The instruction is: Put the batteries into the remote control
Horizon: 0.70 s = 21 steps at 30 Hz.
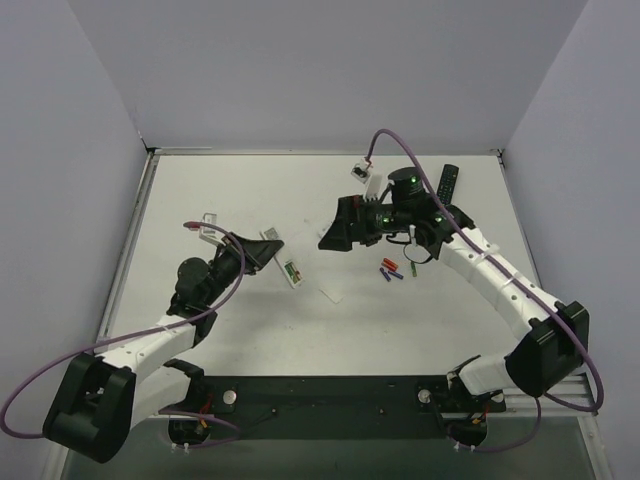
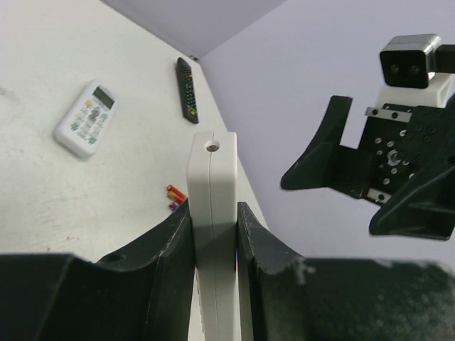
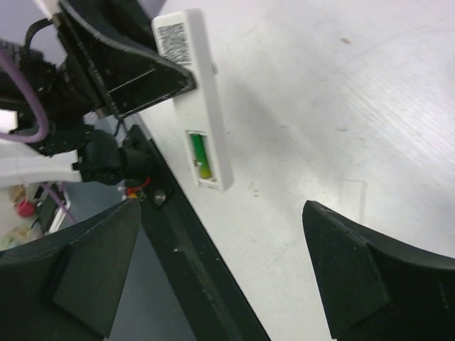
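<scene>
My left gripper (image 1: 266,251) is shut on the slim white remote control (image 1: 290,270) and holds it above the table. In the left wrist view the remote (image 2: 212,185) stands edge-on between my fingers (image 2: 170,249). In the right wrist view the remote (image 3: 201,106) shows its open compartment with one green battery (image 3: 198,153) in it. My right gripper (image 1: 335,236) is open and empty, a short way right of the remote; it also shows in the right wrist view (image 3: 220,284). Another small green cell (image 1: 413,268) lies on the table under my right arm.
Red and blue cells (image 1: 390,270) lie under the right arm and show in the left wrist view (image 2: 175,193). A black remote (image 1: 448,182) lies at the back right. A wider white remote with a display (image 2: 87,118) lies well away from it, near the middle of the table. A thin flat cover (image 1: 331,293) lies below the slim remote.
</scene>
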### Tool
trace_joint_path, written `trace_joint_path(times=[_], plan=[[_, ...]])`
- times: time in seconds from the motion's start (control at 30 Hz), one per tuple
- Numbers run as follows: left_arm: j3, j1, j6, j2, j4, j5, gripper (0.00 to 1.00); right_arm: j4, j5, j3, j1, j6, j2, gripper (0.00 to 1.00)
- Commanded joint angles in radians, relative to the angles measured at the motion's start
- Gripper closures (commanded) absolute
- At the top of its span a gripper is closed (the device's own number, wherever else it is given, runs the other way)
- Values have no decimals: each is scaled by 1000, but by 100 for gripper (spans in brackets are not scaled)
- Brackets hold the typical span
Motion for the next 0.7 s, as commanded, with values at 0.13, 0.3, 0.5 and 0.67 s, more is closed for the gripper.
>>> trace_joint_path(times=[0.13,0.3,0.5,0.67], plan=[[-38,2,106,-88,-98,-54,100,-310,276,-36,-174,-189,-119,0],[-63,-4,125,-126,-138,-62,100,-431,551,-59,-291,-152,-56,0],[-54,-36,194,-167,-210,-76,100,-470,698,-44,-400,-89,106,22],[-23,-65,258,-192,-279,-105,100,-481,724,26,-423,-80,281,36]])
